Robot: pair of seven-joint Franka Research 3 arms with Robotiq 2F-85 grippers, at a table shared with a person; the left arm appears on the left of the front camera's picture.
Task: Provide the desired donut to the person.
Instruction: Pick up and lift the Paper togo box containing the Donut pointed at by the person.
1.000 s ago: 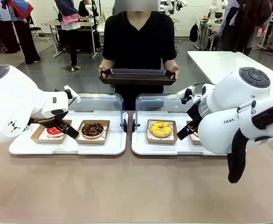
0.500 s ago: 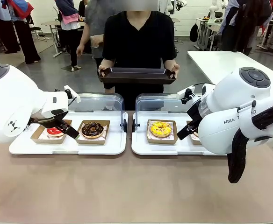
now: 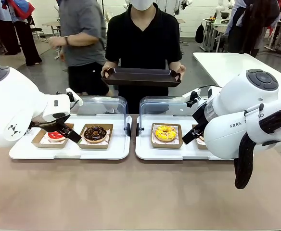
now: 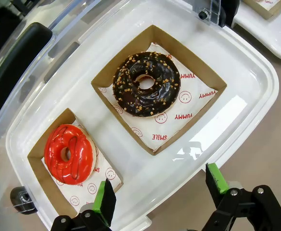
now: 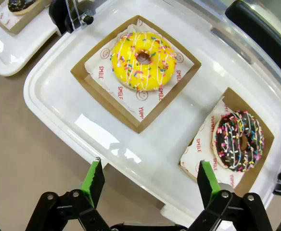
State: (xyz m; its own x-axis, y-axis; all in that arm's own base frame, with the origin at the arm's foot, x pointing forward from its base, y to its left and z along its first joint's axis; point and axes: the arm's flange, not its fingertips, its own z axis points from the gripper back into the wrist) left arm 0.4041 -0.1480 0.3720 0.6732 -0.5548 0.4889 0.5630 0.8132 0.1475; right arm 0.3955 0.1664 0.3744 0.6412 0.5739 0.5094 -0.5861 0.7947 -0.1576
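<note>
Across the table the person (image 3: pixel 143 38) in a black T-shirt holds a dark brown tray (image 3: pixel 141 77) level at waist height. Four donuts sit in open cardboard boxes: a red-glazed one (image 4: pixel 68 154) and a chocolate nut one (image 4: pixel 146 84) on the left white tray (image 4: pixel 246 103), a yellow sprinkled one (image 5: pixel 143 60) and a chocolate sprinkled one (image 5: pixel 240 140) on the right white tray (image 5: pixel 49 91). My left gripper (image 4: pixel 159 187) hovers open above the left tray's near edge. My right gripper (image 5: pixel 150 177) hovers open above the right tray's near edge. Neither holds anything.
Each white tray has a clear lid (image 3: pixel 102 105) raised at its far side. A passer-by in a grey shirt (image 3: pixel 80 43) stands behind the person's side. Bare brown tabletop (image 3: pixel 131 192) stretches in front of the trays. A white table (image 3: pixel 232 65) stands at the far right.
The passer-by in grey has walked out from behind the person toward the left. Both arms, the donuts and the person's tray stay where they were.
</note>
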